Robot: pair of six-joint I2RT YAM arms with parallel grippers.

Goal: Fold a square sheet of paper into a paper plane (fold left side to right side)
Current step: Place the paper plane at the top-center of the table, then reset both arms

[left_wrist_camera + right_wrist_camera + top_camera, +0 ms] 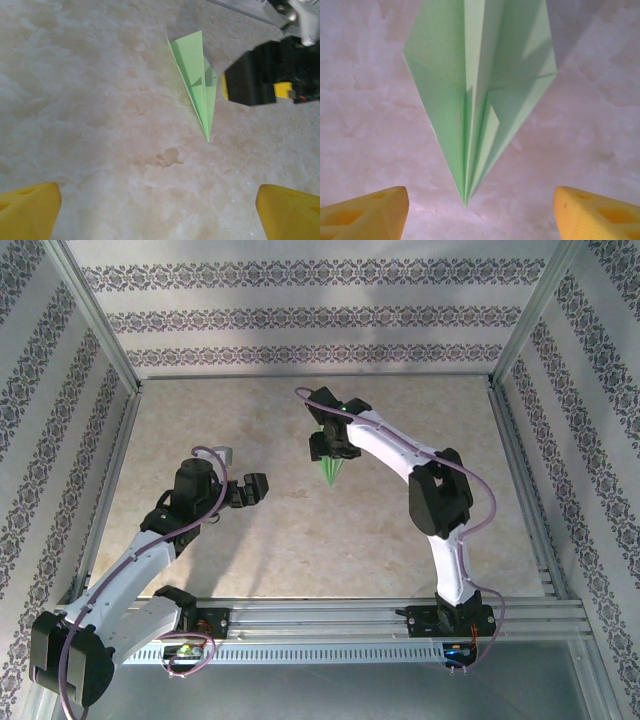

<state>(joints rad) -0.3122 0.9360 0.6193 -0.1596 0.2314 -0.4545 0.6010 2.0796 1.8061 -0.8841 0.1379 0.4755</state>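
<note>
We judge the folding essentially done. No flat sheet is left; a slim green plane (pixel 480 95) with a centre crease and layered wings lies on the tabletop (pixel 300 550). What remains looks small to us: drawing the tools away, and perhaps pressing the creases. We cannot tell from here whether the creases need it.

The right tool (pixel 480 212) has its yellow fingers (pixel 365 212) standing wide apart and clamped on nothing. The plane lies just ahead of it, centred on the gap. Its nose points back toward the tool and reaches about level with the fingertips, and its wings widen away in front. Neither finger appears to touch the paper. From the top camera, this tool (pixel 325 445) hangs right over the wide end of the plane (pixel 330 468), and the nose pokes out from beneath it.

The left tool (pixel 255 487) is also spread wide and empty. Seen from its wrist, the plane (pixel 197 80) is well ahead of it and a little to the right, with the nose aimed back toward the tool and bare tabletop between them. It plays no part in holding the paper.
</note>
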